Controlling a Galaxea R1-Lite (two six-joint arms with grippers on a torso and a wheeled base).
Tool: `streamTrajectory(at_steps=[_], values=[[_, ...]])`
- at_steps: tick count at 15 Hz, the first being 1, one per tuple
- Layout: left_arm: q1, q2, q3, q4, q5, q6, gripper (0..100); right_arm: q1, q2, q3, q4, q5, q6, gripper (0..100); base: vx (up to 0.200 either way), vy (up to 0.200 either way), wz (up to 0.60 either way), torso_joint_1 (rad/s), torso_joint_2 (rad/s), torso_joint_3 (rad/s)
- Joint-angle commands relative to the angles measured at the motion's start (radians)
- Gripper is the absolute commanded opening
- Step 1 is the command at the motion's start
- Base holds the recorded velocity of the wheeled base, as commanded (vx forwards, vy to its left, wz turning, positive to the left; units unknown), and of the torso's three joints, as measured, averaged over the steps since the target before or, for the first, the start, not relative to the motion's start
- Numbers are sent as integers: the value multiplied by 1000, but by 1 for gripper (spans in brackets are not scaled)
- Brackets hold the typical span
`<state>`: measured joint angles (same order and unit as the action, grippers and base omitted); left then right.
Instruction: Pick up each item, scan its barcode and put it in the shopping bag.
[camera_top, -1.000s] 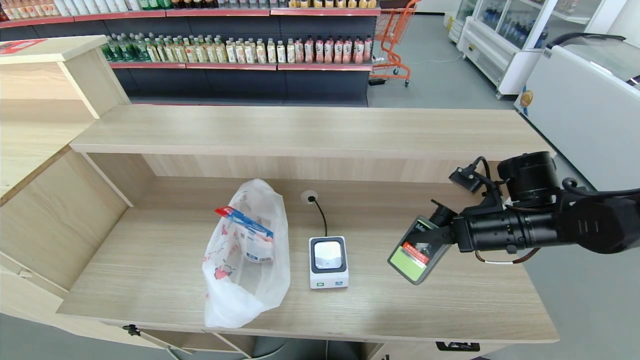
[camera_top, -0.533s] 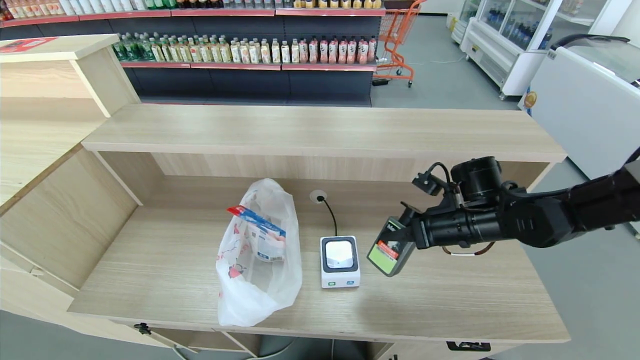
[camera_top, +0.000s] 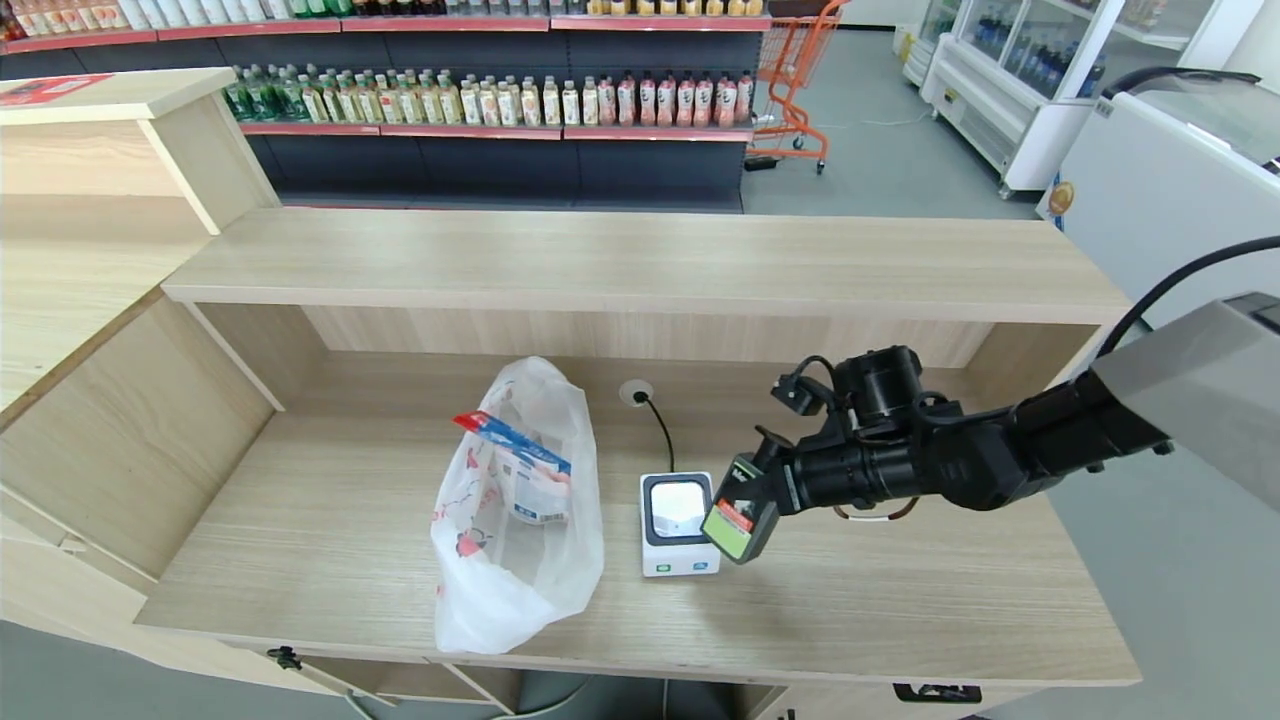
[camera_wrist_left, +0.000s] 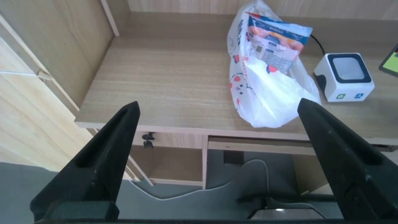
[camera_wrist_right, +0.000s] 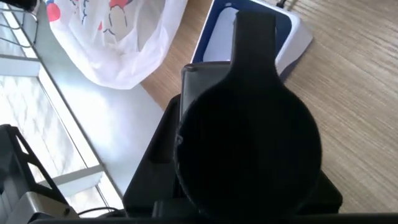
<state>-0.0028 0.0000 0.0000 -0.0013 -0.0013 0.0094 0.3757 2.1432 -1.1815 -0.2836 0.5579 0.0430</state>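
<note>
1. Right end effector (camera_top: 757, 488): clenched on one end of a green-and-black packet (camera_top: 741, 518), which is held tilted in the air and overlaps the right edge of the scanner (camera_top: 672, 508).
2. Scanner: white, window facing up, standing on the table (camera_top: 880, 600) just beside the shopping bag (camera_top: 520, 560).
3. Shopping bag: slumped on the table with one blue-and-red pouch (camera_top: 522, 472) inside.
4. Left end effector (camera_wrist_left: 219, 109): released, fingers spread wide, holding nothing, out past the table's near edge.
5. Risk: the packet's barcode side is hidden and may face away from the window. The scan would then fail.
6. Risk: the packet hangs low. Dropping further could knock the scanner toward the bag.
7. Risk: the grip is on one end only, so a wrist turn could let the packet slip.
</note>
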Motion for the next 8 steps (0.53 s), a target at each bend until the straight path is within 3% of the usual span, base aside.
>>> streamTrajectory(at_steps=[1,8], values=[[0,2,0,0,0,0,100,9,53,-44,0,0,3,0,0,0,0,0,0,0],[0,2,0,0,1,0,100,58,146,-158,-6,-19,9,0,0,0,0,0,0,0]])
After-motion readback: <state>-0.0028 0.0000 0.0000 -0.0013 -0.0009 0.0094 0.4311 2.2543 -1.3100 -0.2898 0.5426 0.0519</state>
